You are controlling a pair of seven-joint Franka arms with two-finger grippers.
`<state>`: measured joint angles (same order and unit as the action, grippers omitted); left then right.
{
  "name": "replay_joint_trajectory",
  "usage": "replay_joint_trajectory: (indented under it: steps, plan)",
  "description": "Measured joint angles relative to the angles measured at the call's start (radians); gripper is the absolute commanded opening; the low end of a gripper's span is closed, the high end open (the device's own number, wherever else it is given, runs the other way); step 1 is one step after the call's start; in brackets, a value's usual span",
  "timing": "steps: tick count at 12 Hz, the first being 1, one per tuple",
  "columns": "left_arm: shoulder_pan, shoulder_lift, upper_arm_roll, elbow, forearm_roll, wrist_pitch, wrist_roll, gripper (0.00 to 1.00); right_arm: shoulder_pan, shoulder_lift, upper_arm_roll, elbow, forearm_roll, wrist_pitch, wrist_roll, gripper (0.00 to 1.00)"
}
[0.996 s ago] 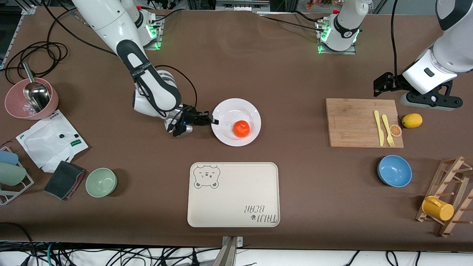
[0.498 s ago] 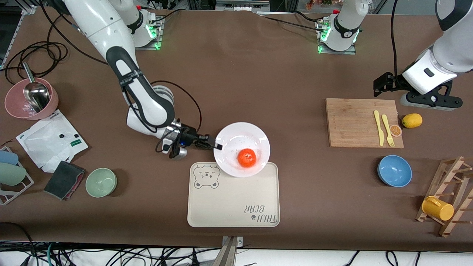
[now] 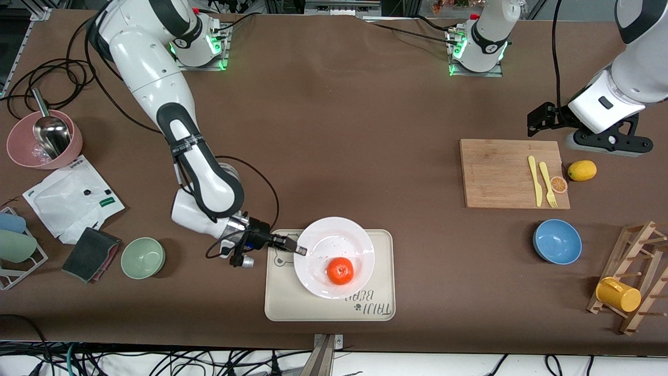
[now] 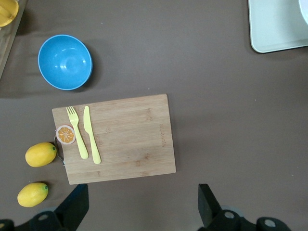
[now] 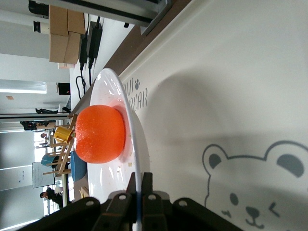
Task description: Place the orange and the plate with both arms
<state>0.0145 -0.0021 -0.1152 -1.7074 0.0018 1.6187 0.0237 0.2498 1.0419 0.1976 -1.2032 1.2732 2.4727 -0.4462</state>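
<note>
The white plate (image 3: 344, 243) carries the orange (image 3: 340, 271) and hangs just over the beige bear-print tray (image 3: 376, 245). My right gripper (image 3: 298, 250) is shut on the plate's rim at the right arm's end. In the right wrist view the fingers (image 5: 145, 185) pinch the thin rim of the plate (image 5: 135, 139), with the orange (image 5: 100, 133) on it above the tray (image 5: 231, 96). My left gripper (image 3: 537, 121) is open and empty, up in the air over bare table beside the cutting board (image 3: 509, 175); it also shows in the left wrist view (image 4: 143, 208).
The cutting board (image 4: 115, 137) holds a yellow fork, a knife and an orange slice (image 3: 558, 184). A lemon (image 3: 582, 170) lies beside it. A blue bowl (image 3: 557, 241), a green bowl (image 3: 142, 257), a wooden rack with a yellow mug (image 3: 618, 294) and a pink bowl (image 3: 44, 140) stand around.
My right arm has carried the plate with the orange from the middle of the table toward the front camera, to above the tray. The left arm has not moved.
</note>
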Motion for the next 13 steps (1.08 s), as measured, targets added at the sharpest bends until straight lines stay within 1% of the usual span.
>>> replay_joint_trajectory:
  steps: [2,5,7,8,10,12,13]
  plan:
    - [0.000,0.000,0.000,0.000,0.000,0.000,0.000,1.00,0.000,0.057,-0.034,0.061,-0.001,-0.039,0.005,0.00]
    - [0.000,0.000,0.000,0.000,0.000,0.000,0.000,1.00,0.006,0.102,-0.037,0.093,-0.002,-0.043,0.005,0.00]
    - [0.000,0.000,0.000,0.000,0.000,0.000,0.000,1.00,0.014,0.104,-0.037,0.095,-0.002,-0.043,0.005,0.32]
    - [0.000,0.000,0.000,0.000,0.000,0.000,0.000,1.00,0.017,0.104,-0.038,0.097,-0.006,-0.043,0.005,0.44]
    - [0.000,0.000,0.000,0.000,0.000,0.000,0.000,1.00,0.017,0.104,-0.045,0.105,-0.041,-0.043,0.005,0.52]
    - [0.000,0.000,0.000,0.000,0.000,0.000,0.000,1.00,0.017,0.103,-0.046,0.113,-0.094,-0.043,0.005,0.53]
    - [0.000,0.000,0.000,0.000,0.000,0.000,0.000,1.00,0.016,0.100,-0.046,0.115,-0.148,-0.043,0.009,0.53]
